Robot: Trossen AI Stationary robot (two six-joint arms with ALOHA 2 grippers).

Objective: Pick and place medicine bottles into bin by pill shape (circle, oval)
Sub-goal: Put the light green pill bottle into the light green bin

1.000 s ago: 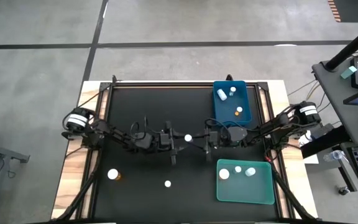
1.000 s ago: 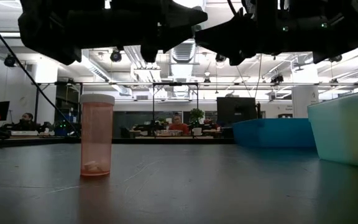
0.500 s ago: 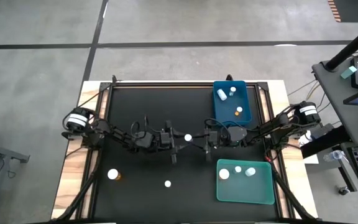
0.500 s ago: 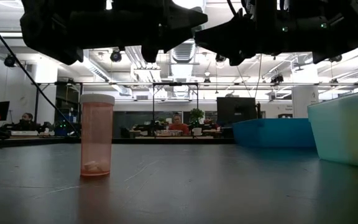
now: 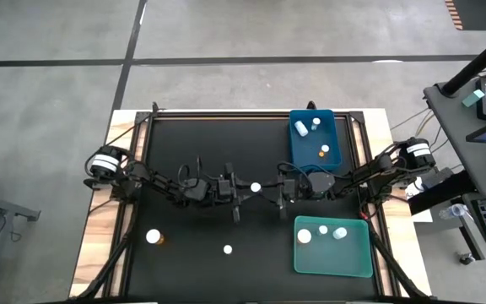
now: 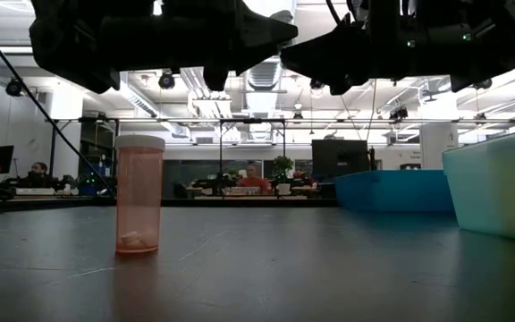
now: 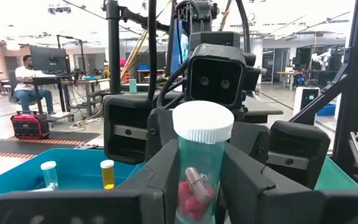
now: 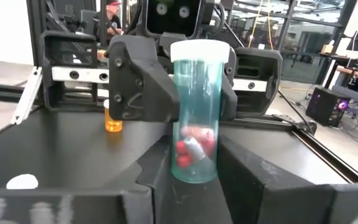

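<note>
Meeting mid-frame over the table [image 5: 184, 152], left gripper [image 5: 241, 187] and right gripper [image 5: 277, 191] both clamped one teal bottle [image 5: 255, 187]; six bottles binned — three in blue bin [image 5: 314, 138], three in teal bin [image 5: 332, 246] — two left at lower left.

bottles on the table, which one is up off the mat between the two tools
The clear teal bottle with red-and-white capsules, held upright between both arms' fingers at table centre. The others stand on the mat or in bins.
</note>
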